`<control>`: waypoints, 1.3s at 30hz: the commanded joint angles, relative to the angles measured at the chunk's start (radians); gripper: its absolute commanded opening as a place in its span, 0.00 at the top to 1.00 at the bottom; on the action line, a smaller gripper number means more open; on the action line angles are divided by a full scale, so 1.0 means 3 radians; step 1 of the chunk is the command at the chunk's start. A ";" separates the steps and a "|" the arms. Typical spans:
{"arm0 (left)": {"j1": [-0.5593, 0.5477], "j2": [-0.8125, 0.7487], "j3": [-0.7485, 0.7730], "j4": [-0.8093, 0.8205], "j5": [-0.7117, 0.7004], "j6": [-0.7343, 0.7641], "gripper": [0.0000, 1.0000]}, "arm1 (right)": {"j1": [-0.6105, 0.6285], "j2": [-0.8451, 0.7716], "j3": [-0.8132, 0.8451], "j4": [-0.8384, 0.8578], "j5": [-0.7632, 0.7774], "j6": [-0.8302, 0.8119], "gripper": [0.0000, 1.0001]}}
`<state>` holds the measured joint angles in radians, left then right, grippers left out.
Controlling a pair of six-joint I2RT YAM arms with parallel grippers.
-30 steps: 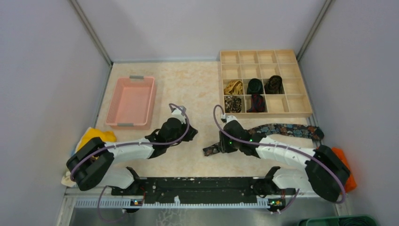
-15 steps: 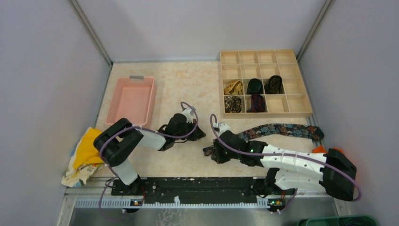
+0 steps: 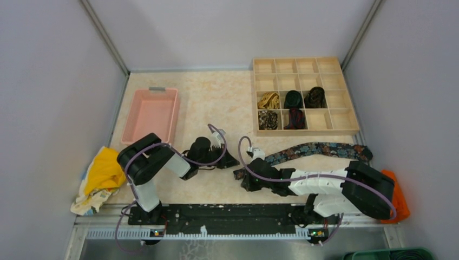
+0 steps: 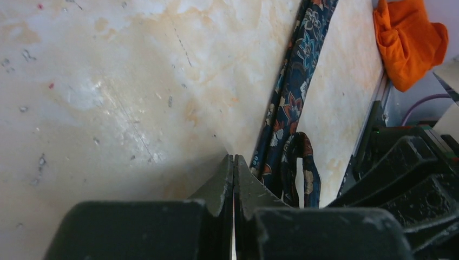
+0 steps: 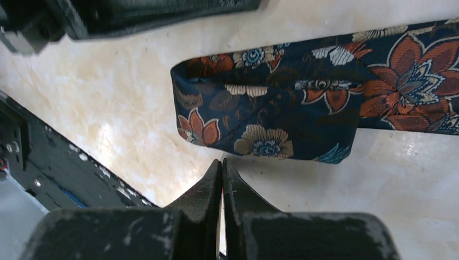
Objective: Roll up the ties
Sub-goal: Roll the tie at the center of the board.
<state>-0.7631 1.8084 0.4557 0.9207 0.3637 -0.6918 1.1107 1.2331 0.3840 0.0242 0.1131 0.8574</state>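
Beige marbled counter (image 3: pixel 216 97). A wooden box (image 3: pixel 306 131) at the far right corner holds five coiled ties (image 3: pixel 293 99). A floral tie (image 3: pixel 319 149) lies unrolled toward the right edge, its folded end near front centre. There the right gripper (image 5: pixel 222 165) and left gripper (image 4: pixel 234 162) are both pressed together, empty.

Worktop (image 3: pixel 216 103): tray (image 3: pixel 151 116) at rear left, divided box (image 3: pixel 330 119) at rear right. Five coiled ties (image 3: pixel 293 98) sit in the box: three in the left cells of the third row from the rear, two in the left cells of the front row. A long tie (image 3: pixel 319 149) lies in front of the box, running from mid-worktop to the right edge. Left hand (image 3: pixel 231 161) just left of its near end; right hand (image 3: pixel 244 180) just in front of it. One cloth heap (image 3: pixel 103 176) at the left edge, another cloth (image 3: pixel 394 197) at the right.
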 commanded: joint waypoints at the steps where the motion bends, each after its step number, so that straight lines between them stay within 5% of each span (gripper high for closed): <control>1: -0.0038 0.0133 -0.0186 0.0212 0.0171 -0.0076 1.00 | 0.0022 0.0203 -0.0087 0.0073 0.0370 0.0078 1.00; 15: -0.0413 0.0046 -0.0414 0.0098 -0.0126 -0.0131 1.00 | -0.0010 0.0548 0.0380 -0.0257 0.0586 -0.0373 1.00; 25: -0.0264 -0.0483 0.0132 -0.1404 -0.1374 0.0382 1.00 | 0.0056 -0.0397 0.0355 -0.1012 0.0511 -0.0291 1.00; 32: -0.0225 -0.0286 0.0734 -0.1514 -0.0869 0.0579 1.00 | 0.0057 -0.0452 0.0247 -0.1452 0.0617 0.0077 1.00; 39: -0.0383 0.0004 0.0896 -0.1279 -0.0415 0.0592 1.00 | 0.0057 -0.0014 0.0146 -0.1202 0.0704 0.0203 1.00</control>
<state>-0.8467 1.7603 0.6952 0.5392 0.1459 -0.5453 1.1183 1.1515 0.4538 -0.3405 0.2905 0.8875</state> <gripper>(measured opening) 0.005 0.002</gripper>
